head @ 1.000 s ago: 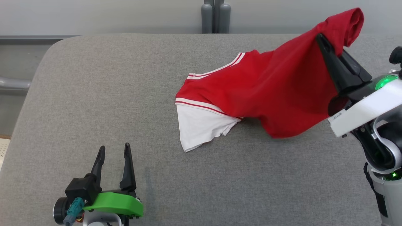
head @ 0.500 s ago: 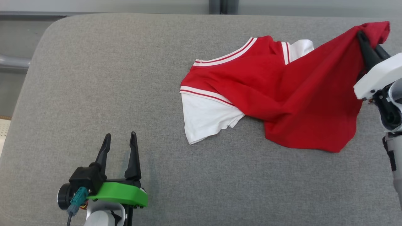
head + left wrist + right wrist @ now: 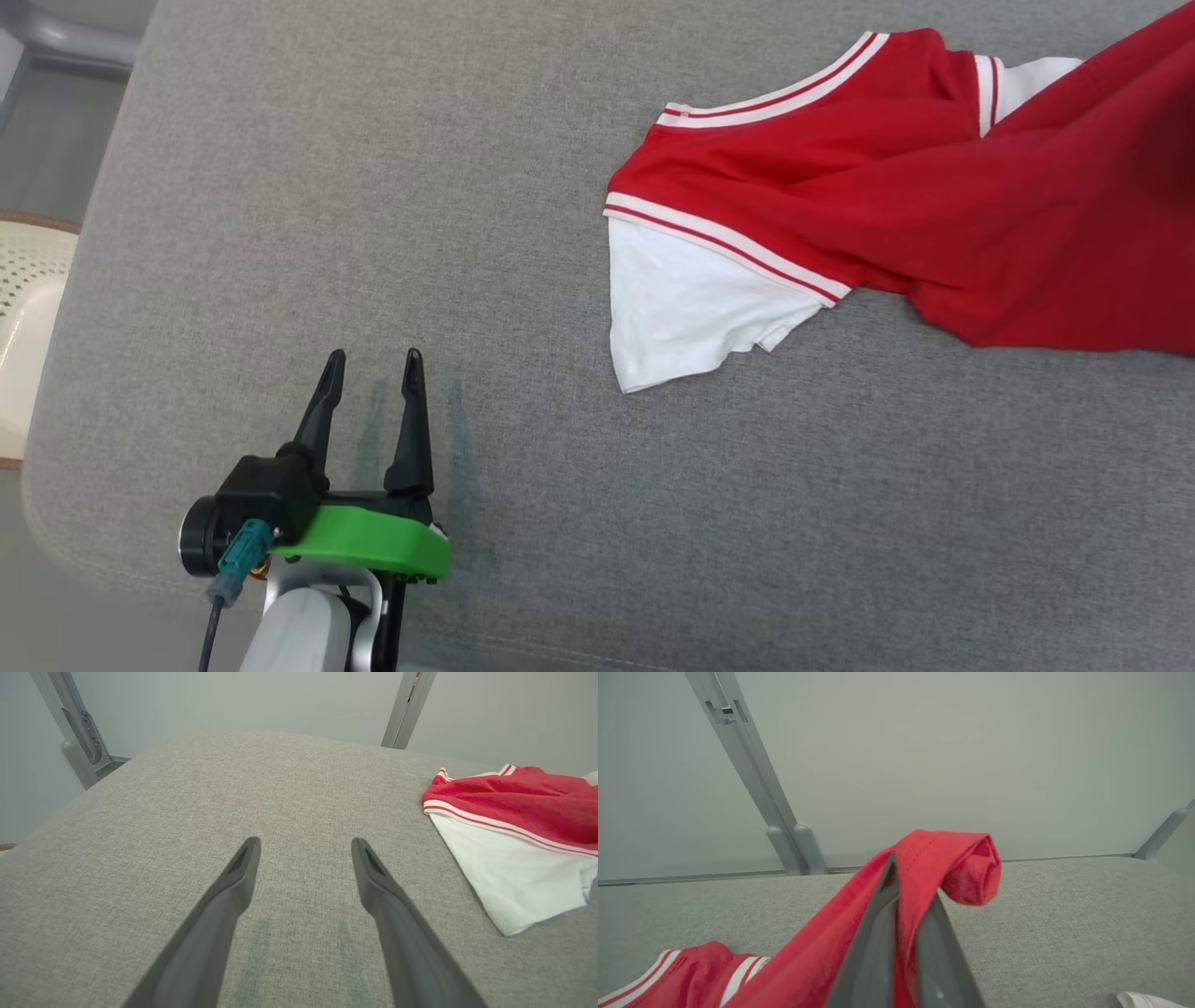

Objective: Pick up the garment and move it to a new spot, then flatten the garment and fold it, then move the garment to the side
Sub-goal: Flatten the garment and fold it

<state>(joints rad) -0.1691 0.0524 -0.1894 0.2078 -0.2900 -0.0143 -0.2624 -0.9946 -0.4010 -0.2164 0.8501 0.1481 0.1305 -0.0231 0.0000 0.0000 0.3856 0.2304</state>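
Fingers of the left gripper (image 3: 373, 355) spread apart, empty, over the near-left of the grey cushion (image 3: 373, 187); rightward the garment (image 3: 840, 187) lies crumpled, white sleeve nearest; right gripper (image 3: 908, 891) clenched on its red hem, raised off the cushion.

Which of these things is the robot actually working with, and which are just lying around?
Job: red-and-white shirt; right gripper, shut on its red edge; left gripper, open and empty.
Lying about: grey padded table underneath; metal posts behind; pale perforated object beside it.
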